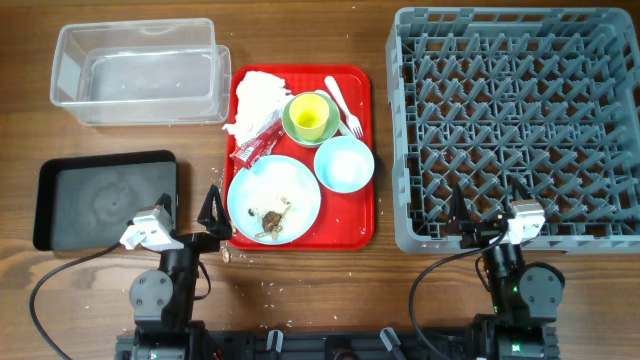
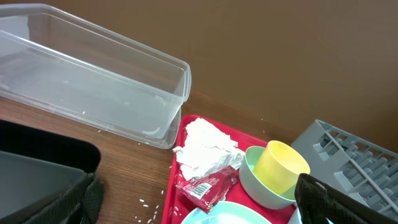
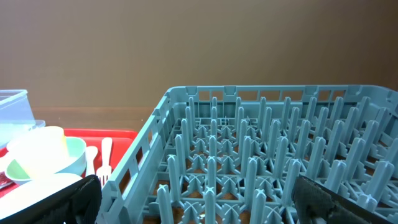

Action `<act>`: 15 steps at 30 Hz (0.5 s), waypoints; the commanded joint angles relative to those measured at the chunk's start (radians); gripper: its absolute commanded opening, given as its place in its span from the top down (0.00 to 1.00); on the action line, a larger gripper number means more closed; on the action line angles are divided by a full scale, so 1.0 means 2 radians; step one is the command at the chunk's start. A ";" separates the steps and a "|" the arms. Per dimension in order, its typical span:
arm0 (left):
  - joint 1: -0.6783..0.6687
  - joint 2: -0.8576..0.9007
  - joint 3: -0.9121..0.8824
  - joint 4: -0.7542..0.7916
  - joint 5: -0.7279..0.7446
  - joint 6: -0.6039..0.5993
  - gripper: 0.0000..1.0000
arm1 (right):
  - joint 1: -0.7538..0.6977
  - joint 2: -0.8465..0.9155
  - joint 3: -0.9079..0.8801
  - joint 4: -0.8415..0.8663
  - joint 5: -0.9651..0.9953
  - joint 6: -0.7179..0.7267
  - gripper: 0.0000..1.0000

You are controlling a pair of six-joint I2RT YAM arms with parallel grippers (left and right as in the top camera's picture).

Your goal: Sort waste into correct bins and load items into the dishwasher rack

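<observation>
Overhead, blue plate [image 1: 262,185] sits just right of left gripper [image 1: 214,212] (on red tray [image 1: 352,235]).

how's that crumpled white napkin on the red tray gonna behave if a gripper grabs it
The napkin looks thin and loosely crumpled, so it will probably be floppy and squash flat when pinched. It seems very light, so a push may just slide it. It touches the red wrapper, which might drag along.

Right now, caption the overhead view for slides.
Loaded red tray between clear tub, black tray and dishwasher rack; left gripper, right gripper open.
</observation>
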 commanded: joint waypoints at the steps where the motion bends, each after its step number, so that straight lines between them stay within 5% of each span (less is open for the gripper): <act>1: -0.003 0.001 -0.001 -0.003 0.008 0.008 0.00 | -0.002 0.003 -0.001 0.001 0.005 -0.005 0.00; 7: -0.003 0.001 -0.001 0.015 0.006 0.007 0.00 | -0.002 0.003 -0.001 0.002 0.005 -0.005 0.00; 15: -0.004 0.001 -0.001 0.054 0.057 -0.078 0.00 | -0.002 0.003 -0.001 0.002 0.005 -0.005 0.00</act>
